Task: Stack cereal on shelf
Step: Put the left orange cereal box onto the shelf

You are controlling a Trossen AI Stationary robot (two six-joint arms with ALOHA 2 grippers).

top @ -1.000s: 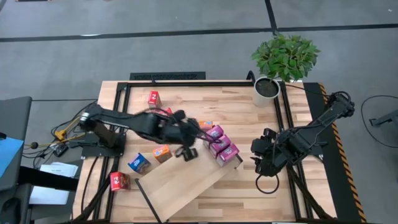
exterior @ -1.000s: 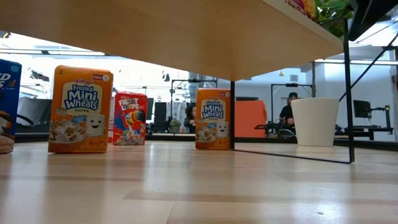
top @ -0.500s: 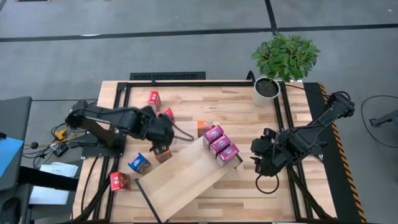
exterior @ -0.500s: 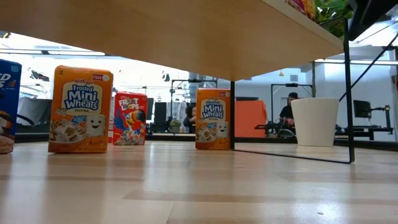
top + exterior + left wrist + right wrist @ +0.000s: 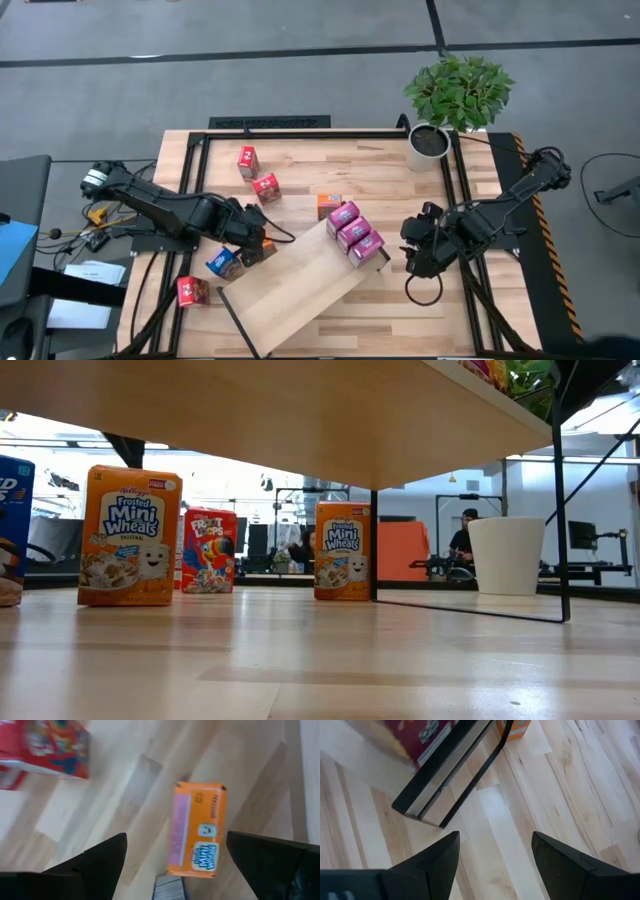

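Shelf (image 5: 300,285) lies slanted on the counter (image 5: 380,160), three magenta cereal boxes (image 5: 352,234) at its far end. Left tool (image 5: 250,243), fingers spread, hovers over an orange box (image 5: 196,836) beside the shelf. Right tool (image 5: 412,250), spread, waits near the shelf's other side.

The planked wooden counter (image 5: 300,170) carries the shelf (image 5: 290,290), a long pale board lying at a slant across its front half, with three magenta-pink cereal boxes (image 5: 353,233) in a row on the board's far end. Standing directly on the counter are two red boxes (image 5: 256,172) toward the back, an orange box (image 5: 328,204) just beside the shelf's end, a second orange box (image 5: 196,836), a blue box (image 5: 222,262), another red box (image 5: 191,290) and a white plant pot (image 5: 428,146) at the back right corner.
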